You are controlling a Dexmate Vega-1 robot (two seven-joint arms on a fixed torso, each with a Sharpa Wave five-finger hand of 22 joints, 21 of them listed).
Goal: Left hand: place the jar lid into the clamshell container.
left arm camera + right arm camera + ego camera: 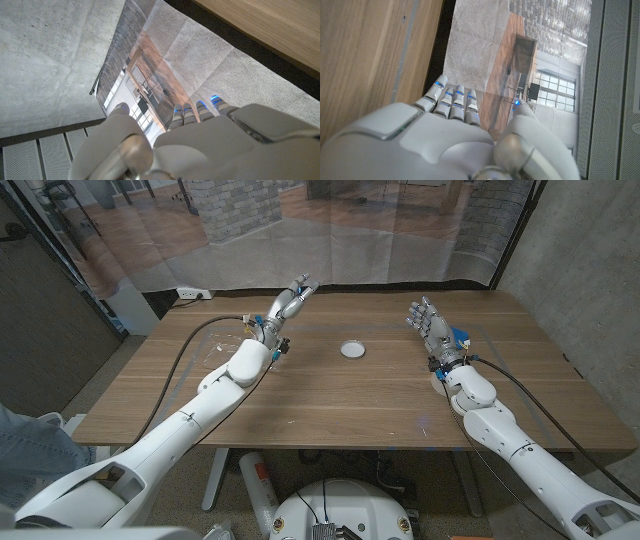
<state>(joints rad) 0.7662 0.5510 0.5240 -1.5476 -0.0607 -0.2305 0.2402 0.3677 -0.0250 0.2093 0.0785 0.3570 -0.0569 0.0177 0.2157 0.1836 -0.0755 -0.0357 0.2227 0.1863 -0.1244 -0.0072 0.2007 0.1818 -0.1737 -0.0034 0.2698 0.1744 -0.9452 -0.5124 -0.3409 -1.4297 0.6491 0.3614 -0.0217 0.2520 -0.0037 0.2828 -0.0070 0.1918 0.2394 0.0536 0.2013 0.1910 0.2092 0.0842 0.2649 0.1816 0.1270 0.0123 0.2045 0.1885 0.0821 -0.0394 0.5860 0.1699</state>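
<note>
The jar lid (352, 349) is seen lying flat near the middle of the table (330, 405), well apart from both robot hands. The clear clamshell container can be spotted on the left of the table, by the left arm, so that's where the lid is meant to end up.

The left robot hand (288, 303) is held up above the far left part of the table, fingers stretched out and nothing in them, so it's released. The right robot hand (430, 323) is raised on the other side, fingers apart and upright, also holding nothing. In the left wrist view the left fingertips (200, 106) are seen pointing out past the table edge toward a printed backdrop.

As for the lid: it's small, white, round and very low, so it's probably light and stiff, maybe a bit slick if it's plastic or metal (a guess, it's too small to tell). Since it sits flush on the wood, there's not much to get under. It would likely be best pinched across the rim from above, thumb on one side and a finger on the other. It could easily get pushed around instead of picked up.

The table is plain wood grain, smooth looking, with a light sheen. Behind it a curtain printed with a room scene is hung, with concrete wall at the right and grey panels at the left.
</note>
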